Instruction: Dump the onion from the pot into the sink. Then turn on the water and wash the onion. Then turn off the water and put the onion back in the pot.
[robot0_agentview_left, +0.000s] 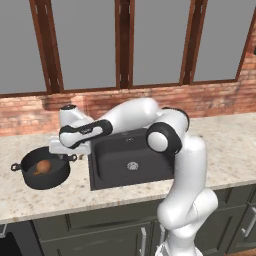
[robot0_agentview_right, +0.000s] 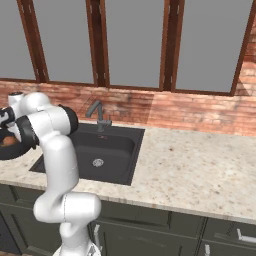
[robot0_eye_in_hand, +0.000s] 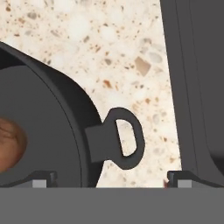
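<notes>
Onion (robot0_agentview_left: 43, 166) is found lying inside the pot (robot0_agentview_left: 50, 176), which stands upright on the speckled counter (robot0_agentview_left: 60, 200) just to the left of the sink (robot0_agentview_left: 131, 162). The pot is placed apart from the basin rim, so a lift and tilt is judged necessary before any dumping can be done.

The gripper (robot0_agentview_left: 62, 149) is positioned above the pot's right side, on the side nearest the sink. In the hand view the 2 fingertips (robot0_eye_in_hand: 41, 179) are seen spread wide, 1 over the pot's interior and 1 near the sink edge (robot0_eye_in_hand: 192, 87), with the loop handle (robot0_eye_in_hand: 124, 138) lying between them. Nothing is held. This straddling is taken as preparation for a grasp on the handle or the adjacent rim; contact is not yet made.

The faucet (robot0_agentview_right: 98, 114) is noted behind the basin, and no water is observed. The drain (robot0_agentview_right: 98, 162) is uncovered. No part of the task is judged complete.
</notes>
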